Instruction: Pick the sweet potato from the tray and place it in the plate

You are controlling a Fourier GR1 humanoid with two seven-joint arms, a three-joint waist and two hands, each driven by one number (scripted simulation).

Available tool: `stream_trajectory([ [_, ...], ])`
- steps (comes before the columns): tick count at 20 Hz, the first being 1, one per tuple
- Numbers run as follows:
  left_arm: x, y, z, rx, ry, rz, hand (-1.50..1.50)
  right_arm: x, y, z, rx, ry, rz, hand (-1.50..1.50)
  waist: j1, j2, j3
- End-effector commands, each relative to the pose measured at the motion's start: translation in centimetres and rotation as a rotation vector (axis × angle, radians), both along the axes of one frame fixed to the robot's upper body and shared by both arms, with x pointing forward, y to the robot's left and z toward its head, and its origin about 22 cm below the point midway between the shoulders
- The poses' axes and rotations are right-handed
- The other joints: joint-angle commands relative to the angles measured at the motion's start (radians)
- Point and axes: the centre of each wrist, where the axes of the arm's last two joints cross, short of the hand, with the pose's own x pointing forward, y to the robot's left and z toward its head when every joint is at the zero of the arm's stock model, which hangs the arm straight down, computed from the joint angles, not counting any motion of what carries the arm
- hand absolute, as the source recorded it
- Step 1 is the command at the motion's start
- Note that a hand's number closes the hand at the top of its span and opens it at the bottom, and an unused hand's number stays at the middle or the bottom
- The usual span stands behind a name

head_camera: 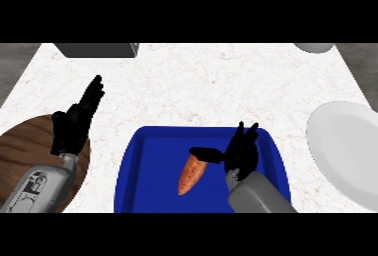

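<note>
Light is bright and even across the white counter (207,85), with no glare. No cast shadow shows beside the right hand (242,150), and the tray (148,170) under it stays a saturated blue. The plate (347,150), to its right, looks flatly lit (edges slightly soft).

The tabletop (207,80) is showing white with faint brownish speckled veining. The tray (148,175) is showing deep blue. The sweet potato (191,175) is glowing orange, paler toward its lower tip. The plate (347,150) is appearing plain white with a soft grey shade at its rim. Both hands, left (74,125) and right (240,150), are showing black, on grey forearms. A round board (22,150) is displaying dark brown wood grain. A box (100,49) at the far edge is looking grey.
</note>
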Motion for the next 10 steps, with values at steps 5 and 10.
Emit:
stream_trajectory([
  [5, 0.8, -0.4, 1.1, 0.006, 0.002, -0.002, 0.00, -0.8, 1.3, -0.8, -0.004, 0.190, -0.147, -1.50, 0.009, 0.010, 0.005],
  [10, 0.4, 0.6, -0.5, -0.005, -0.007, 0.008, 0.00, -1.4, 1.1, -1.4, -0.097, 0.112, -0.145, 1.50, 0.001, 0.009, 0.004],
])
